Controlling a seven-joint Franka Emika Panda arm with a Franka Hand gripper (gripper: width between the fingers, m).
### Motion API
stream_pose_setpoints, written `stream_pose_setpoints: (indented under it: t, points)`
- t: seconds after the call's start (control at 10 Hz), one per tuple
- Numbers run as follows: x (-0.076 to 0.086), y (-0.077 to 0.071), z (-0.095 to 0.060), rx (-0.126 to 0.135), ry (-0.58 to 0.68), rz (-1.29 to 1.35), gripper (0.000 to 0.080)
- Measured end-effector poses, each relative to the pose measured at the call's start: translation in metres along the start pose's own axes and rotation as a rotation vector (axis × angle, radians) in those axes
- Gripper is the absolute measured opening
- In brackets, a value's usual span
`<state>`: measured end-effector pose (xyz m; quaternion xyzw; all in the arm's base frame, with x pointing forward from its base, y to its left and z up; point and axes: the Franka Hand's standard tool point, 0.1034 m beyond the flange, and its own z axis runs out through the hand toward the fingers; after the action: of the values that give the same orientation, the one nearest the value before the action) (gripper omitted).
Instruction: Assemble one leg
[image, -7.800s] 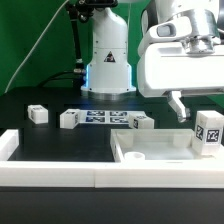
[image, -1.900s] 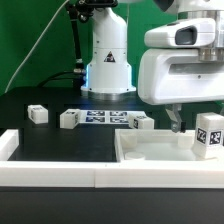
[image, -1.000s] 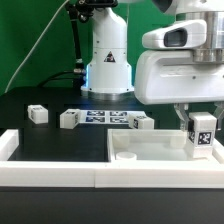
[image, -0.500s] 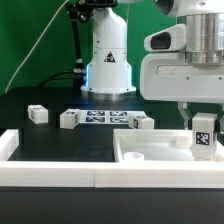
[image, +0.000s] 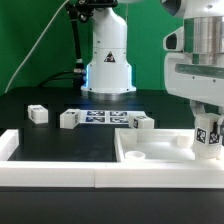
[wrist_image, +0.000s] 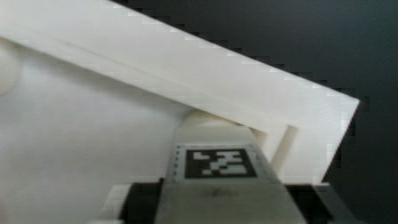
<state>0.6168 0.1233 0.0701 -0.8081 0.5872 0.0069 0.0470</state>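
A white leg (image: 208, 137) with a black-and-white tag stands upright at the right corner of the large flat white tray-like part (image: 150, 150), in the exterior view's right. My gripper (image: 207, 118) comes down from above and is shut on the leg's top. In the wrist view the leg (wrist_image: 221, 175) fills the space between my dark fingers (wrist_image: 146, 200), with the tray's corner wall (wrist_image: 267, 95) beyond it. Three more white legs lie on the black table: one on the left (image: 37, 114), one beside it (image: 69, 119), one near the middle (image: 142, 122).
The marker board (image: 103, 117) lies at the table's middle, in front of the robot base (image: 108, 60). A white rim (image: 60, 175) runs along the table's front edge and left side.
My gripper has come down and closed on the leg at the tray's right corner. The loose legs have not moved, but the tray has shifted slightly.
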Motion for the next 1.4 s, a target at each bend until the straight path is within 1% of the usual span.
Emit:
stream_pose_setpoints:
  t: [0.1, 0.2, 0.3, 0.4, 0.5, 0.6, 0.9, 1.1, 1.3, 1.4]
  points:
    - [0.0001, 0.0000, 0.0002, 0.006, -0.014, 0.048, 0.0291]
    - [-0.0010, -0.0002, 0.0003, 0.006, -0.016, 0.060, 0.0308]
    - [0.0000, -0.0002, 0.0000, 0.007, -0.015, 0.000, 0.0308]
    - [0.0019, -0.0004, -0.0004, 0.008, -0.016, -0.056, 0.0456]
    - [0.0021, -0.0003, -0.0004, 0.009, -0.016, -0.073, 0.0587]
    - [0.0020, -0.0007, -0.0006, 0.009, -0.015, -0.122, 0.0631]
    - [0.0043, -0.0024, -0.0022, 0.010, -0.002, -0.609, 0.0649]
    - [0.0022, -0.0038, -0.0032, 0.010, -0.003, -0.803, 0.0649]
    - [0.0047, -0.0041, -0.0046, 0.003, -0.007, -1.004, 0.0649]
    - [0.0057, -0.0040, -0.0042, -0.006, 0.000, -1.119, 0.0649]
